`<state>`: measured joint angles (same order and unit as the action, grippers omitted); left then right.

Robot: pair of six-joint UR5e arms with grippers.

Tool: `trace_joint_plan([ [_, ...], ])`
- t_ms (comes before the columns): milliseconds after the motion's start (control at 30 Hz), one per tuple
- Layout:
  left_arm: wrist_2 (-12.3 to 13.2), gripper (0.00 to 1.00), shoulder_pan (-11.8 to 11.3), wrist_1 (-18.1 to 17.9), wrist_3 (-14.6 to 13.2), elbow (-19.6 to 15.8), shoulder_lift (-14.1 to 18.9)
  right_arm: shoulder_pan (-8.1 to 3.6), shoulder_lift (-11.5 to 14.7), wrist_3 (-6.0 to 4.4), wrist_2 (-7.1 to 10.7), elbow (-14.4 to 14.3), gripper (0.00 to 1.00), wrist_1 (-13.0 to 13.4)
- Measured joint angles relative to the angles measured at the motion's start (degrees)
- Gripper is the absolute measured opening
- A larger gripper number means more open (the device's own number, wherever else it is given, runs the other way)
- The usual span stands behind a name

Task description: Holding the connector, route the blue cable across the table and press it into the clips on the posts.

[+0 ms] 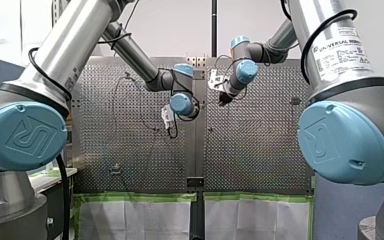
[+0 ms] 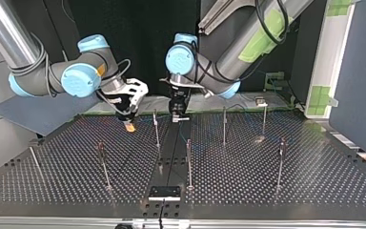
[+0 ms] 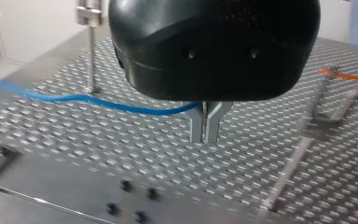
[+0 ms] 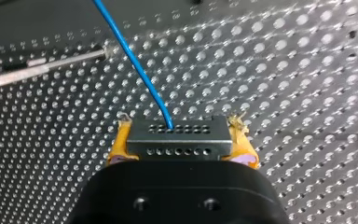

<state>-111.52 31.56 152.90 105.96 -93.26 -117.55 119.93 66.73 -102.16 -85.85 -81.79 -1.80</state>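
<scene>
In the right wrist view my right gripper (image 4: 181, 120) is shut on a grey metal connector (image 4: 177, 137) with rows of small holes, held between its yellow pads (image 4: 121, 140). The blue cable (image 4: 135, 65) leaves the connector's top and runs away over the perforated table. In the left wrist view my left gripper (image 3: 205, 135) has its metal fingers shut, and the blue cable (image 3: 98, 100) runs in from the side and ends between them near their base. In the top view my left gripper (image 2: 177, 114) hangs near the middle and my right gripper (image 2: 129, 125) beside it, both above the table's far part.
Several thin upright posts stand on the perforated table (image 2: 314, 181), among them post (image 2: 156, 126), post (image 2: 224, 124) and post (image 2: 189, 162). A black block (image 2: 164, 192) sits at the near edge. In the left wrist view, a post (image 3: 91, 46) rises just behind the cable.
</scene>
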Motion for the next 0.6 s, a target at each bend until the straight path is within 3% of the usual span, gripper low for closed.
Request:
trace_joint_plan([
  [200, 0.3, 0.09, 0.1, -2.7, 0.2, -2.8, -1.3, -0.65, 0.0, 2.11, -0.10, -3.1, 0.00, 3.1],
  [300, 0.8, 0.09, 0.0, -4.2, 0.2, -4.2, -1.4, -0.73, 0.0, 2.65, 0.14, -4.6, 0.00, 4.6],
  [467, 2.0, 0.09, -0.1, -6.7, 0.4, -6.8, -1.5, -0.50, -0.1, 2.64, 1.77, -7.1, 0.00, 7.1],
  [600, 2.8, 0.11, -0.3, -8.6, 0.7, -8.7, -1.6, -0.42, -0.1, 1.75, 3.57, -9.2, 0.00, 9.2],
])
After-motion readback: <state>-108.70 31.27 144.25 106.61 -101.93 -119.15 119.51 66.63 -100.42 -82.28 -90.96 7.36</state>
